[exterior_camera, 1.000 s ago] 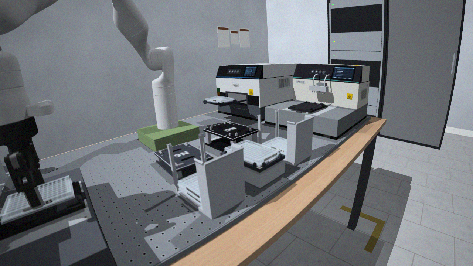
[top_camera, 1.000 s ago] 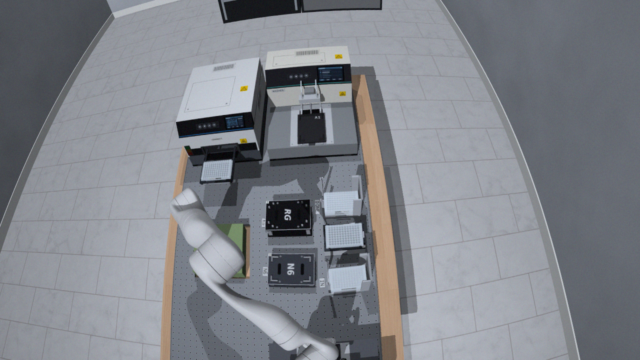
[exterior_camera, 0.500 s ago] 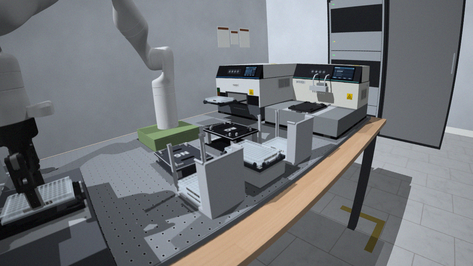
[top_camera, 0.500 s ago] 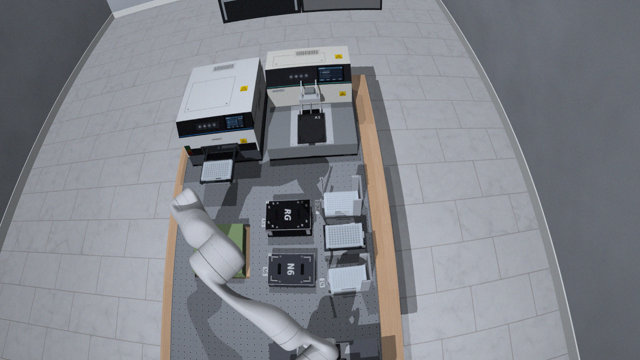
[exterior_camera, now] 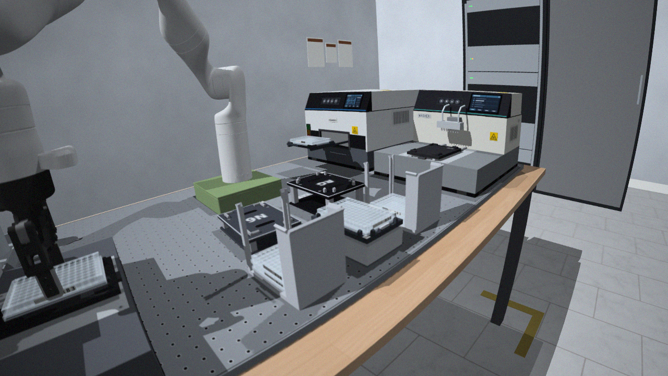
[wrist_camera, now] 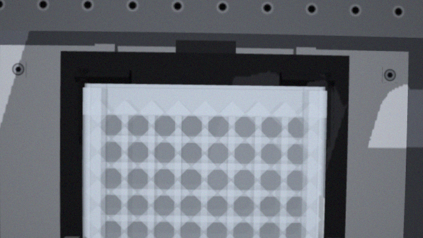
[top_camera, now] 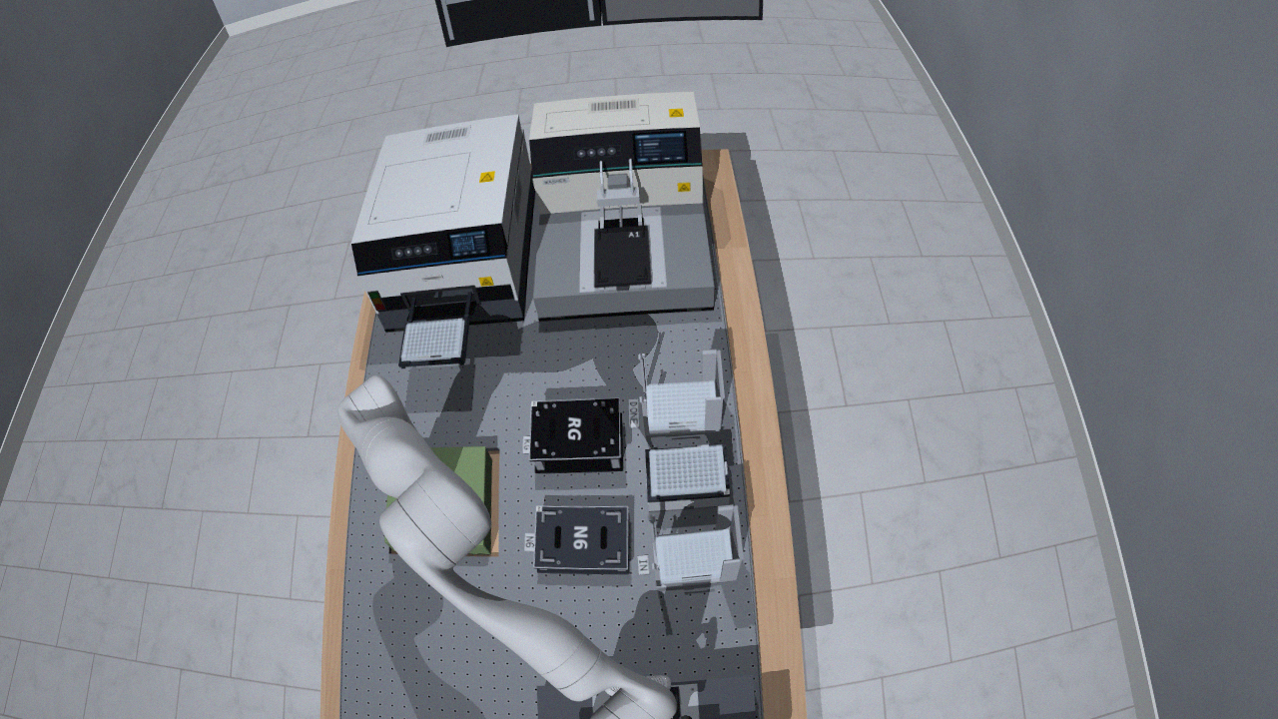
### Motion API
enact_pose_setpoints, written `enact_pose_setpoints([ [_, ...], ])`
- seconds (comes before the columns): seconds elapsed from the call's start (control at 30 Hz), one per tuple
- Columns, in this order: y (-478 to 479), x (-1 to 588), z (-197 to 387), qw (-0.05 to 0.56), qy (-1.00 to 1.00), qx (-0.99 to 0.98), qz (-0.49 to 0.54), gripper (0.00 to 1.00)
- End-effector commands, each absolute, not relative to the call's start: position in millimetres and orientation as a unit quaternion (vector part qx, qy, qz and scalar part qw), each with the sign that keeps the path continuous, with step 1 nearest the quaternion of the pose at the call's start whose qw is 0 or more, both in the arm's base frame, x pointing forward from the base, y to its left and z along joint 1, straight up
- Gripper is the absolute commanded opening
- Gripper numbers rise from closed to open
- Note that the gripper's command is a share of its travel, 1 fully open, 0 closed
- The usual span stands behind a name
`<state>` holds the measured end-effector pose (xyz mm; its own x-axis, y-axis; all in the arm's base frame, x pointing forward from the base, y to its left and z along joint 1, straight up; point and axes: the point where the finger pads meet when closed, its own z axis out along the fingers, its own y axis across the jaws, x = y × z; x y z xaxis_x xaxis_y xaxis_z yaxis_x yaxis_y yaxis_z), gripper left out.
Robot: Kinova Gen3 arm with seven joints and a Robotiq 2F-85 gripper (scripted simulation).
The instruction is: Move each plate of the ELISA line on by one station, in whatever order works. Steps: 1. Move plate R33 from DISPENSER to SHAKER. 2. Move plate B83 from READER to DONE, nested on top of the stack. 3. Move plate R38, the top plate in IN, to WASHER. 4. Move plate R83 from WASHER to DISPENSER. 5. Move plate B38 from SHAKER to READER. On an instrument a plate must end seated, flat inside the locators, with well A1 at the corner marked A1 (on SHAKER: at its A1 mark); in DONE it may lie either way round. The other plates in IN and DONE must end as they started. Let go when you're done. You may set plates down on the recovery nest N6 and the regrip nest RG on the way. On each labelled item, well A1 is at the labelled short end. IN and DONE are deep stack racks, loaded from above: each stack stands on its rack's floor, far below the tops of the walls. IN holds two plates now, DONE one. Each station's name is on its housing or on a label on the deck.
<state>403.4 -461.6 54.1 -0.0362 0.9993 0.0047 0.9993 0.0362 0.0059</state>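
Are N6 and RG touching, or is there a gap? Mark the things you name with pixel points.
Apart. The top view shows a strip of perforated deck (top_camera: 580,487) between N6 (top_camera: 580,537) (exterior_camera: 255,218) and RG (top_camera: 573,428) (exterior_camera: 324,183).

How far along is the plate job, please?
WASHER's black nest is bare, so R83 looks removed. The gripper holds a plate, probably R83, at another nest. IN shows two plates; filling WASHER remains. Other steps: cannot tell.
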Motion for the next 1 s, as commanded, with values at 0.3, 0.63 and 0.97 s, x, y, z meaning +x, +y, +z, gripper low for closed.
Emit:
enact_pose_setpoints([
  [0.3, -461.3, 403.7, 48.5, 0.001, 0.716, 0.698, 0.003, 0.94],
  [0.63, -461.5, 403.6, 49.4, 0.001, 0.719, 0.695, 0.004, 0.94],
  [0.97, -461.4, 403.6, 50.5, 0.001, 0.719, 0.695, 0.004, 1.00],
])
